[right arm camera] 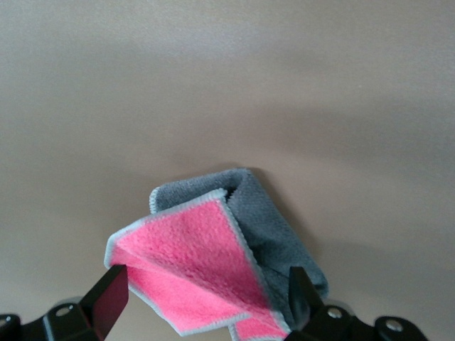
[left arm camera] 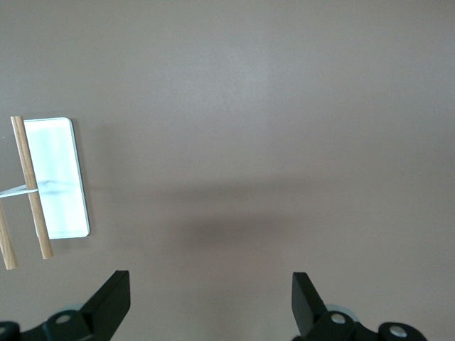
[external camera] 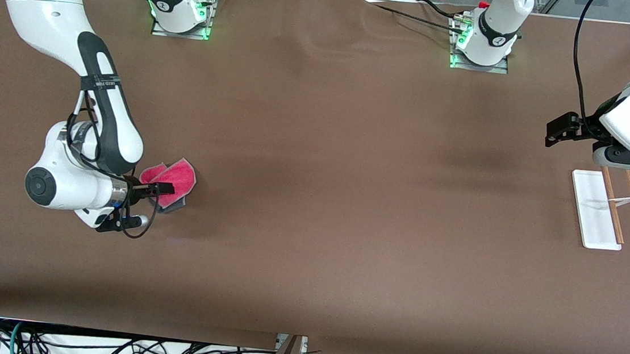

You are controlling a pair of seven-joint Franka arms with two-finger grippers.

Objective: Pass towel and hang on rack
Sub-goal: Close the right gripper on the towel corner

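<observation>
towel (right arm camera: 213, 273): soft fuzzy cloth, pink fleece face, grey knit-like face, pale stitched edge
rack (external camera: 597, 210): glossy smooth white base, looks plastic; matt brown wooden rods
table (external camera: 313, 199): matt brown covering, faintly rippled near top centre of the front view
right gripper (right arm camera: 202, 295): matt black fingers
arms: glossy white shells, black joints

The towel (external camera: 169, 180) lies at the right arm's end of the table (external camera: 313, 199), the rack (external camera: 609, 208) at the left arm's.

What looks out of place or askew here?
Only the towel: crumpled and folded over at the right gripper, grey underside showing. The rack looks intact under the open left gripper.
</observation>
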